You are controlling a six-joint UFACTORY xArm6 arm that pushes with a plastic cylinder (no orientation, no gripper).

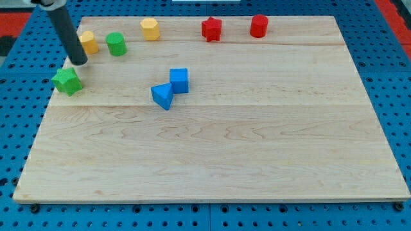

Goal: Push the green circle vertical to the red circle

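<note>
The green circle stands near the board's top left. The red circle stands at the view's top, right of centre. My tip rests on the board at the far left. It is left of and below the green circle, with a gap between them. It sits just above the green star and below the yellow block.
A yellow hexagon and a red star stand along the top edge. A blue cube and a blue triangle touch each other left of centre. The wooden board lies on a blue perforated base.
</note>
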